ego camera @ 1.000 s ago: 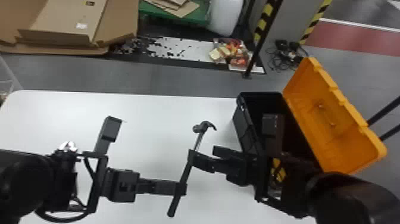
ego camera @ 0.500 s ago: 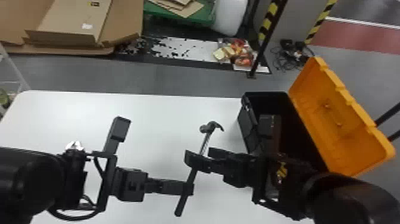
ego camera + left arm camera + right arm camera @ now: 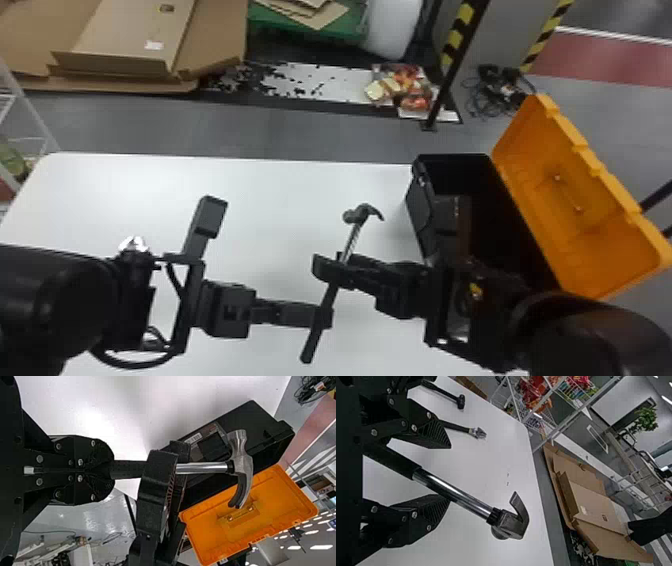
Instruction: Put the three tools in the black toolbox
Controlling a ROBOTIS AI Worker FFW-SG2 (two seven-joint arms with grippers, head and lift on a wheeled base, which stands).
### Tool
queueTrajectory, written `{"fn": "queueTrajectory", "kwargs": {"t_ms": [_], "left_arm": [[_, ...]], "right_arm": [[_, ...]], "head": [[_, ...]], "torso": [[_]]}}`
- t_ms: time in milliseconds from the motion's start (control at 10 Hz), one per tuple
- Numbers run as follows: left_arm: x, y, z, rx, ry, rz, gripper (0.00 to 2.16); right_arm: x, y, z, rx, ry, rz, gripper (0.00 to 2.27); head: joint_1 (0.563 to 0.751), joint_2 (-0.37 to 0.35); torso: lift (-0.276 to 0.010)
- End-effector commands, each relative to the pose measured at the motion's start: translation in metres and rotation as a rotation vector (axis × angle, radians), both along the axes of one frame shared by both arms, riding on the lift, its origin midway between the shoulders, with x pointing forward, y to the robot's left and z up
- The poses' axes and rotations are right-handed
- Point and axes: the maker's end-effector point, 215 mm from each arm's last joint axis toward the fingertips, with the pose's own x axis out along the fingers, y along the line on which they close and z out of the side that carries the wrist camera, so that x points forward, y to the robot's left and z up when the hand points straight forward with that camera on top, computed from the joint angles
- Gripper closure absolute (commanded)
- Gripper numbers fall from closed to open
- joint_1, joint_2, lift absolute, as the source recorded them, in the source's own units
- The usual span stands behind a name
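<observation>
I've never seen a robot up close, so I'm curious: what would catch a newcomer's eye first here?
Probably the bright orange lid, open beside the black toolbox at the head view's right. Next, the claw hammer near the middle: the left gripper holds its handle, while the right gripper has its open fingers either side of it, nearer the hammer's head.

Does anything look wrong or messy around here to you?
On the table, nothing looks spilled or broken. Behind it, dark cables lie in a loose tangle on the floor beyond the toolbox, and a white strip is blotched with black, as if worn.
</observation>
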Motion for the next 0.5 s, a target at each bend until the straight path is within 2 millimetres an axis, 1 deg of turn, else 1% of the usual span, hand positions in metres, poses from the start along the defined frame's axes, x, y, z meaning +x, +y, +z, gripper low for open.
{"fn": "queueTrajectory", "kwargs": {"t_ms": [0, 400], "left_arm": [[0.0011, 0.0010, -0.0005, -0.002, -0.002, 0.005, 1.79], [-0.0011, 0.0038, -0.0029, -0.004, 0.008, 0.013, 1.79]], "right_arm": [[-0.0042, -0.0016, -0.0091, -0.035, 0.022, -0.008, 2.24], [-0.0098, -0.0037, -0.0160, -0.065, 0.037, -0.017, 2.24]], "head": [[0.695, -0.151], [0.695, -0.157]], "torso": [[-0.055], [-0.055]]}}
